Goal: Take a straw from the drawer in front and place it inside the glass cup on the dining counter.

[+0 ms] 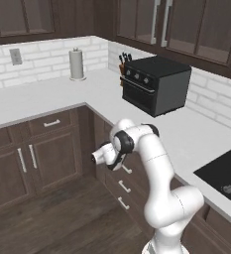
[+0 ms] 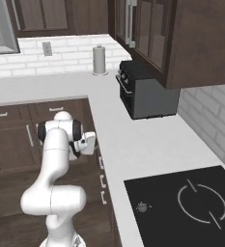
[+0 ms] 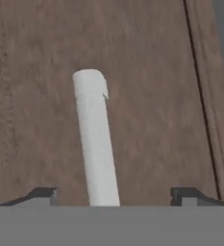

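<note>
Facing a brown drawer (image 3: 147, 96) front at close range, the gripper (image 3: 112, 194) has its 2 dark fingertips (image 3: 39, 194) spread wide apart, 1 on each side of a silver bar handle (image 3: 95, 144). The handle runs between the tips and touches neither one. Nothing is clamped. In the hand view, a thin dark seam (image 3: 200, 96) runs along the wood beside the handle.

In the left base view, the arm (image 1: 159, 183) bends forward and its hand (image 1: 103, 155) points at the upper drawer of the cabinet run under the white worktop (image 1: 47, 96). Lower drawer handles (image 1: 123, 186) show below it. All drawers in view are shut. The straw cannot be seen; whether it lies inside cannot be told.

On the worktop, a black oven (image 1: 156, 84) stands near the corner, with a knife block (image 1: 123, 67) just beside it. A paper towel roll (image 1: 77, 63) stands upright against the tiled wall. A black hob (image 2: 186, 205) is set flush into the worktop, nearer the base.
</note>
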Tool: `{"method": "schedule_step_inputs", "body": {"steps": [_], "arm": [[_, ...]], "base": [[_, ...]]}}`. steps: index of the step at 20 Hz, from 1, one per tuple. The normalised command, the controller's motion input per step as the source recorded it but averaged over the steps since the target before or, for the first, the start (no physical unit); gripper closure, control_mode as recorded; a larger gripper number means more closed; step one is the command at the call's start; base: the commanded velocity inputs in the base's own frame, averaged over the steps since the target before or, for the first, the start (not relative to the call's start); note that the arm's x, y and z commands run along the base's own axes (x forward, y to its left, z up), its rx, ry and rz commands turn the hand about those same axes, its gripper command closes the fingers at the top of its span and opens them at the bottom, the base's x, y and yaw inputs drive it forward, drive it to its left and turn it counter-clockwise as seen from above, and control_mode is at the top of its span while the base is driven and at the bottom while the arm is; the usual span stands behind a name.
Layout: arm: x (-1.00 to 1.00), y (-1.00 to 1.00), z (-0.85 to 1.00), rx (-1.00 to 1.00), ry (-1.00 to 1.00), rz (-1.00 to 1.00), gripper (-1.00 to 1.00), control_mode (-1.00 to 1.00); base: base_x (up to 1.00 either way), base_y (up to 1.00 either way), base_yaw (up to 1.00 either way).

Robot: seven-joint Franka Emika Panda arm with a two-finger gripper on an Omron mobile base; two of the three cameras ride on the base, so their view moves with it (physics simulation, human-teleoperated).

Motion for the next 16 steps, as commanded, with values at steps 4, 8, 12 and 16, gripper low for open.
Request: {"method": "schedule_step_inputs", "body": {"steps": [4, 8, 12, 16], "arm": [[0.24, 0.00, -0.39, 0.00, 0.26, 0.03, -1.00, -1.00], [0.28, 0.00, -0.26, 0.00, 0.14, 0.02, -1.00, -1.00], [0.36, -0.01, -0.07, 0.00, 0.03, 0.00, -1.00, -1.00], [0.01, -0.01, -0.09, 0.00, 0.00, 0.03, 1.00, -1.00]], "base": [[0.00, 0.00, 0.00], [0.00, 0.00, 0.00], [0.00, 0.00, 0.00], [0.00, 0.00, 0.00]]}}
